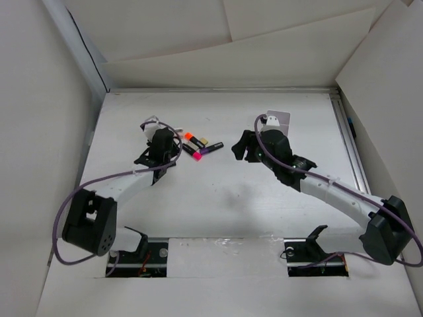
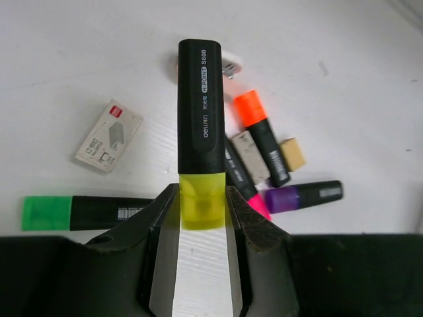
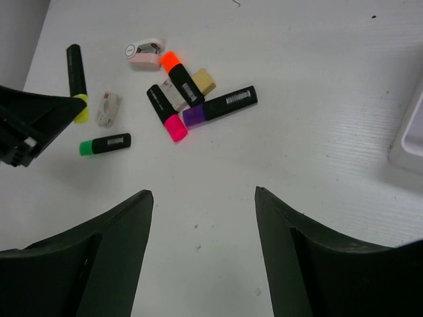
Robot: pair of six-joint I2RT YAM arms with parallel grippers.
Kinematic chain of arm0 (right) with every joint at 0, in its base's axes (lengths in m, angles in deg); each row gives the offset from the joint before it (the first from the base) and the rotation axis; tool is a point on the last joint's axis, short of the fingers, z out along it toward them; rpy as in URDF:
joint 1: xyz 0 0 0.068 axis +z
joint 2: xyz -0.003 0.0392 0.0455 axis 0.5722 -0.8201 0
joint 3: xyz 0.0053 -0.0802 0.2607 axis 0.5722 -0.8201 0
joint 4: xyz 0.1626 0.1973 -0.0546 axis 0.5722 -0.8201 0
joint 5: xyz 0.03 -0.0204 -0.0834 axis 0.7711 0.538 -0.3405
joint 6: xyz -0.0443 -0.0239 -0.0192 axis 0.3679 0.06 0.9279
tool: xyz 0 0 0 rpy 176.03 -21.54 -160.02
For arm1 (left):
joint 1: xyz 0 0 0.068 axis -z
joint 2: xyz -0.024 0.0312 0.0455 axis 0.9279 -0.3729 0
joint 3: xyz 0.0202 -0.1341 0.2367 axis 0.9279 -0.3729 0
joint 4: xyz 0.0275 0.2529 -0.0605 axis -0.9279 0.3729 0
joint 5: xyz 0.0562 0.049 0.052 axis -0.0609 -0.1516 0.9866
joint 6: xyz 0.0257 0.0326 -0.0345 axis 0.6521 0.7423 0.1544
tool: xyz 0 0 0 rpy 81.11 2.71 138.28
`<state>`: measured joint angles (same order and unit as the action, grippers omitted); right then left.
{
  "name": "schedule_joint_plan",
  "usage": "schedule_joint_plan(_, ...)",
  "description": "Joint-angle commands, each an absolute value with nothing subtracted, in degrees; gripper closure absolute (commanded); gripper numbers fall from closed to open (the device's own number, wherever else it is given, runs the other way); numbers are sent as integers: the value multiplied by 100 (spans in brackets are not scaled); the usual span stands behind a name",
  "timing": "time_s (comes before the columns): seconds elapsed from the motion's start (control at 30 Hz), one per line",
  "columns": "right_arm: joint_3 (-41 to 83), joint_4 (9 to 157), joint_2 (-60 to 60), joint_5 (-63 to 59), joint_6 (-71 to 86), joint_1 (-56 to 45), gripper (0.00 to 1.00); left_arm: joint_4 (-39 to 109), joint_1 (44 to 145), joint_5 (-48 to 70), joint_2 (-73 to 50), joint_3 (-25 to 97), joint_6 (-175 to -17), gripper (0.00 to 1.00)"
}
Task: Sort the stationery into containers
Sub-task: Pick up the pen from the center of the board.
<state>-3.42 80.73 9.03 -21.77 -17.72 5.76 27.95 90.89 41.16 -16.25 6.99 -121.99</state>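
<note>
My left gripper (image 2: 201, 198) is shut on the yellow end of a black marker (image 2: 201, 112) that points away from me; it also shows in the right wrist view (image 3: 76, 78). To its right lie an orange marker (image 2: 261, 135), a pink marker (image 2: 243, 179), a purple marker (image 2: 304, 196) and two beige eraser blocks (image 2: 293, 154). A green marker (image 2: 86, 212) lies at the left. My right gripper (image 3: 203, 198) is open and empty above bare table, short of the pile (image 3: 185, 99). The white box (image 3: 411, 135) is at the right edge. In the top view the left gripper (image 1: 164, 140) is left of the pile (image 1: 201, 145), the right gripper (image 1: 239, 148) right of it.
A white printed eraser (image 2: 109, 136) lies left of the held marker, and a white-and-pink correction tape (image 3: 145, 53) lies beyond the pile. The white box (image 1: 281, 117) sits behind my right wrist. Cardboard walls surround the table; a rail (image 1: 350, 145) runs along its right side.
</note>
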Motion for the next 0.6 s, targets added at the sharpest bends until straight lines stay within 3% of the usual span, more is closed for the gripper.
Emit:
schedule_joint_plan(0.0, -257, 8365, 932, -1632, -1855, 307, 31, 2438, 9105, 3631, -1101, 401, -12019, 100)
schedule_joint_plan(0.33, 313, 8417, 827, -367, -2093, -186, 24, 271, 9105, 1198, 16, -1111, -11403, 100)
schedule_joint_plan(0.57, 937, 8681, -305, 539, -2321, -186, 23, -41, 9105, 265, 280, -1490, -10875, 100)
